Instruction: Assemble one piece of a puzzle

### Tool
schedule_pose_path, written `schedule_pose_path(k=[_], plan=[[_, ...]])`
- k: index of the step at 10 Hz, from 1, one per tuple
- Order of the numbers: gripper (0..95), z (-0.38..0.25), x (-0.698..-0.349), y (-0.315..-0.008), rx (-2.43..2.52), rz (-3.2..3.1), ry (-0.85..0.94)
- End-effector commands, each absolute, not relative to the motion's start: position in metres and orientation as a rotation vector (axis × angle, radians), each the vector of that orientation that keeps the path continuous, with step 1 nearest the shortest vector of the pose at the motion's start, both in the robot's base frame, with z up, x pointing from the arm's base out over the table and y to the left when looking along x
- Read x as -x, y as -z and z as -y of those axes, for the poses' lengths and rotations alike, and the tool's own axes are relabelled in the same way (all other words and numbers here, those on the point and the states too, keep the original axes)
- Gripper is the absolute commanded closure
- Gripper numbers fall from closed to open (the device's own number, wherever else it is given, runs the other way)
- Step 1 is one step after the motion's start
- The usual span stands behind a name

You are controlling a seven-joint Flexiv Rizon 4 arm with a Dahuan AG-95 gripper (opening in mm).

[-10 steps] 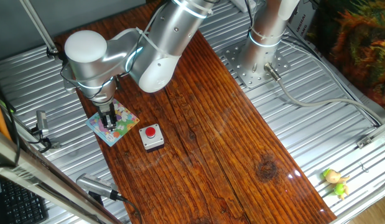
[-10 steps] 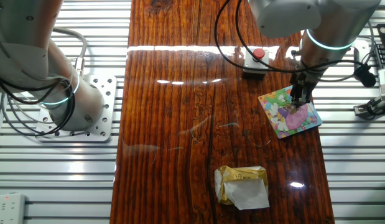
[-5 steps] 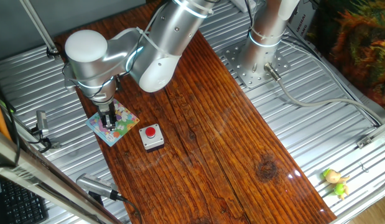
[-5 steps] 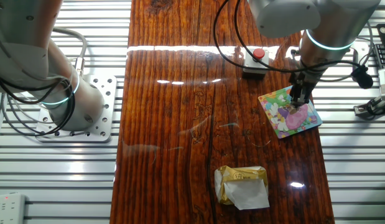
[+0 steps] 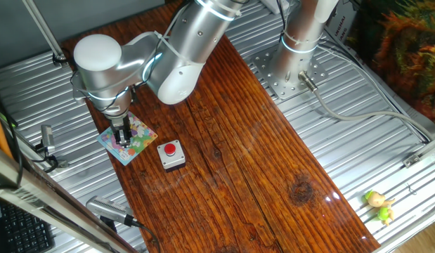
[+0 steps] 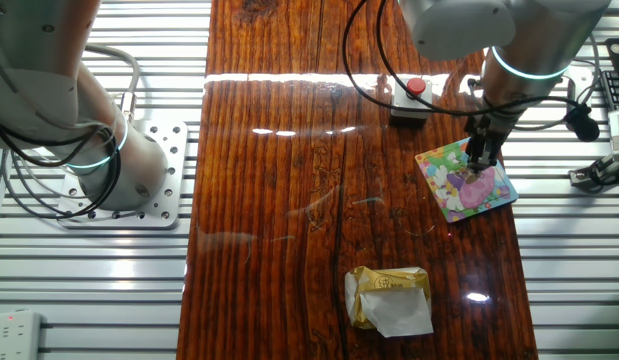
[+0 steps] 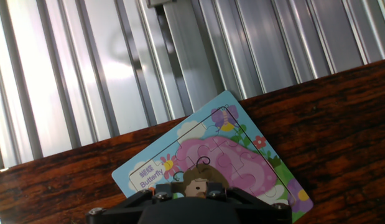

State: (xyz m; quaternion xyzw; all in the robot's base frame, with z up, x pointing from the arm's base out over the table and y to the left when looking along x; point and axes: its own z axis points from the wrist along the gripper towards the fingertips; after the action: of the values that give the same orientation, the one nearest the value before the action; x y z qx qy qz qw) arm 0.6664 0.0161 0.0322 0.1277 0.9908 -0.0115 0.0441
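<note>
Your gripper (image 6: 479, 168) stands directly over the puzzle (image 6: 441, 188), at its 3 o'clock half; jaw opening and the piece cannot be made out.

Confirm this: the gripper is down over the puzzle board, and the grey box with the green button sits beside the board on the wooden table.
One detail is wrong: the button is red, not green. Both fixed views show the grey box with a red round button on top. The rest holds: the gripper is down over the puzzle board, and the box sits beside the board on the wooden table.
</note>
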Motion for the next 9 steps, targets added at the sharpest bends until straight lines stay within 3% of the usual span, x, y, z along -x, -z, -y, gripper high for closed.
schedule_pose_path(k=[1,9], plan=[[95.0,-0.0159,-0.6669,-0.0309,-0.390,-3.033,0.033],[95.0,-0.0147,-0.6695,-0.0251,-0.376,-3.043,0.036]])
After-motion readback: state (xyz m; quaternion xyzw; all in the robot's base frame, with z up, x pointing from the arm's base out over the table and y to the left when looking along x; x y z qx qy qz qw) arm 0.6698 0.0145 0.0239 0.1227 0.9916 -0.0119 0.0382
